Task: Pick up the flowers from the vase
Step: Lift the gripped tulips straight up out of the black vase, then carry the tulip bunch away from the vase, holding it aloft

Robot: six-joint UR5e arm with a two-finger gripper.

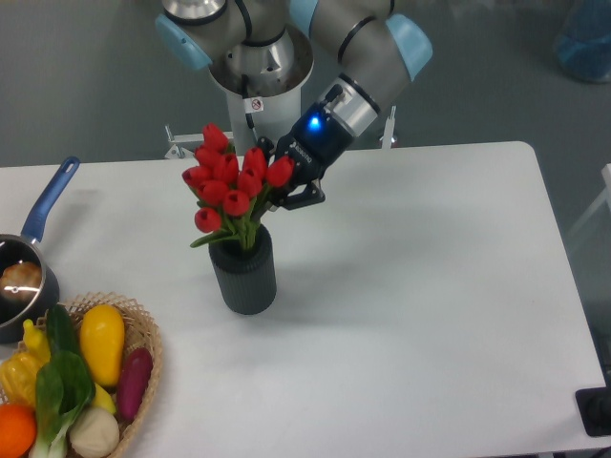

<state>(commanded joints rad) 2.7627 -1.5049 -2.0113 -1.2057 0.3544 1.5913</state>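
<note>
The flowers (229, 183), a bunch of red tulip buds with green stems and leaves, stand above the vase (246, 282), a dark grey ribbed cylinder at the table's left centre. Their green stems still reach down into its mouth. My gripper (278, 196) comes in from the upper right and sits tight against the right side of the bunch, just above the vase. It is shut on the flowers, and the buds partly hide its fingers.
A dark saucepan (17, 286) with a blue handle sits at the left edge. A wicker basket (142, 329) of vegetables is at the front left corner. The robot base (258, 91) stands behind the table. A small black object (597, 410) lies at the front right.
</note>
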